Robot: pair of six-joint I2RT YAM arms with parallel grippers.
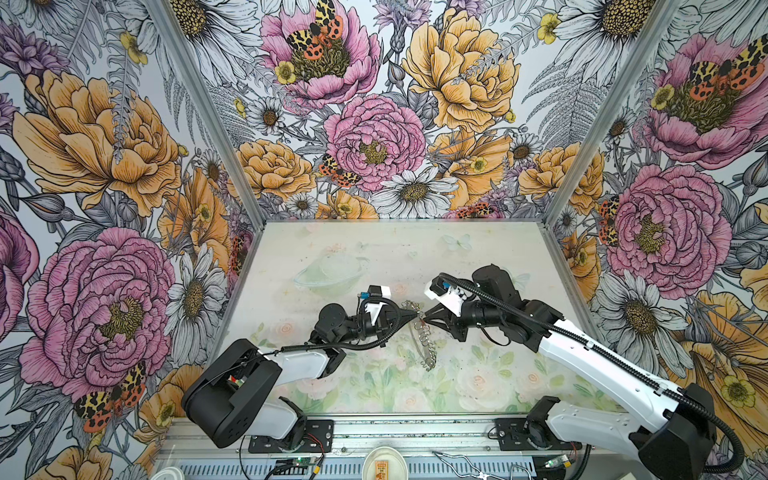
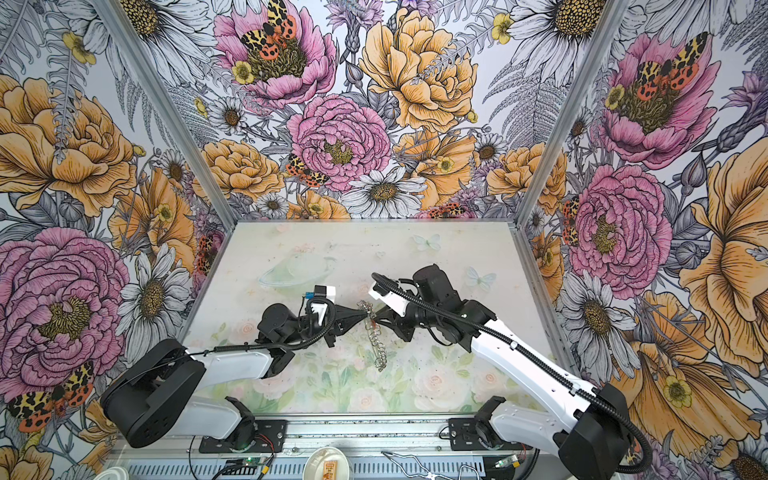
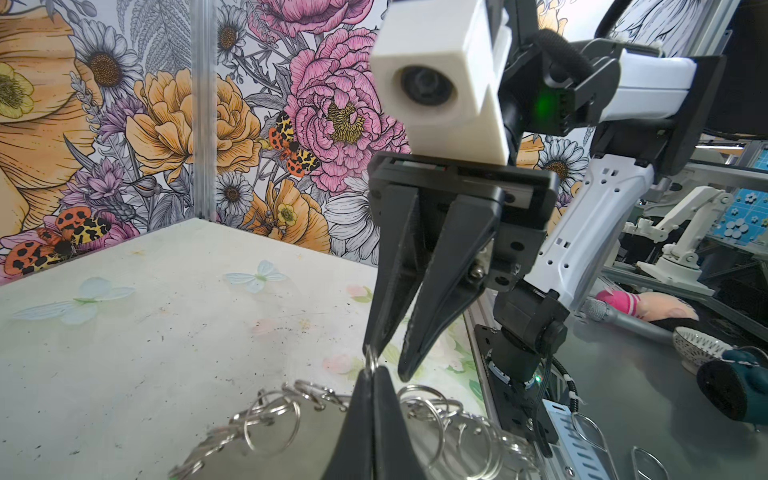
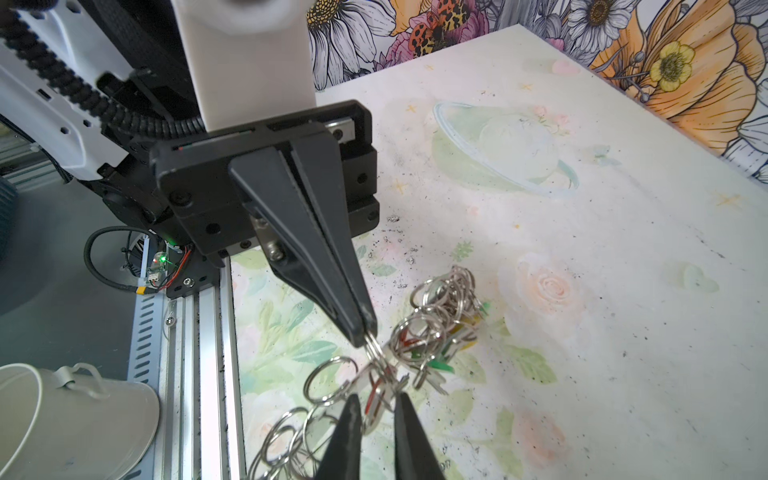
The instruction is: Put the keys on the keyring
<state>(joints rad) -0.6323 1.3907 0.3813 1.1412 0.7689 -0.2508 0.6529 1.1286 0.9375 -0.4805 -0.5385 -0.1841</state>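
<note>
Over on the left, the left arm [image 1: 291, 365] reaches in well above the table [image 1: 332, 257]. Its left gripper [image 1: 412, 318] is pressed tight together, pinching one of the small silver split rings [image 4: 371, 345] on the rim of the keyring [image 1: 424, 343]. In the left wrist view the two black tips of the left gripper [image 3: 371, 376] meet right on that little ring, with the flat grey body of the keyring [image 3: 291, 440] just beside them.

The keyring [image 2: 376, 343] sits near the middle of the table and is seen edge-on in both top views. One end is up at the claw and the other runs toward the front edge; I cannot tell whether that far end touches the surface. The keys [image 4: 441, 366] dangle in among the split rings, with green, red and yellow heads bunched close together.

Just to the right, almost tip to tip with the other claw, the right gripper [image 4: 376, 415] has its jaws a little spread. A red-headed key [image 4: 372, 397] shows in the gap, and neither finger is clearly clamped on it. In the left wrist view one fingertip [image 3: 370, 347] of the right gripper [image 3: 387, 361] is right at the pinched ring, while the other stands clear
</note>
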